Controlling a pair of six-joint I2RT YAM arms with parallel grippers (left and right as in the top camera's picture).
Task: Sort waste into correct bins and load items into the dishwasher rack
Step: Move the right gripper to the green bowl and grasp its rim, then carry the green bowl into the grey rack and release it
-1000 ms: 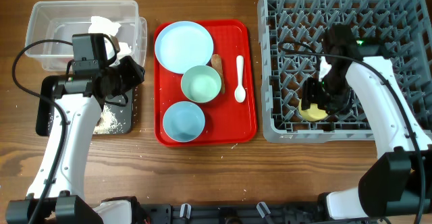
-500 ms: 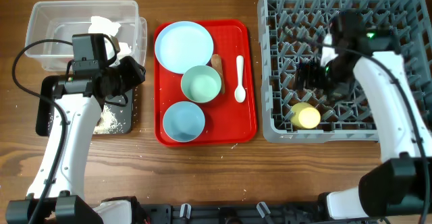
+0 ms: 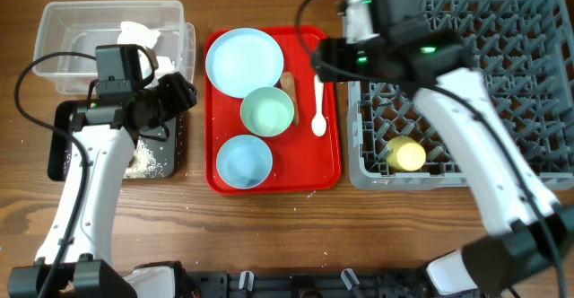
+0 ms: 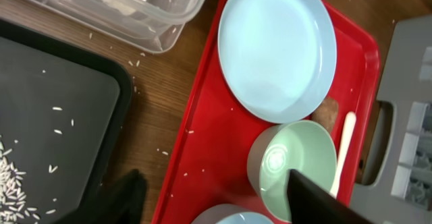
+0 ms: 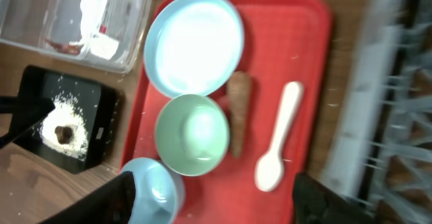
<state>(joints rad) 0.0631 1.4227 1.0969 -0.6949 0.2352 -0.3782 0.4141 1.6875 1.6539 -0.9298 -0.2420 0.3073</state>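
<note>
Here, the left pincer (image 4: 214,190) and right pincer (image 5: 217,183) gape wide over a wooden table (image 3: 269,235) flecked with white crumbs (image 4: 160,152).

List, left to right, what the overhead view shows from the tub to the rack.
clear tub → pale-blue plate → brown food stick → white spoon → yellow cup, which lies inside the dishwasher rack.
</note>
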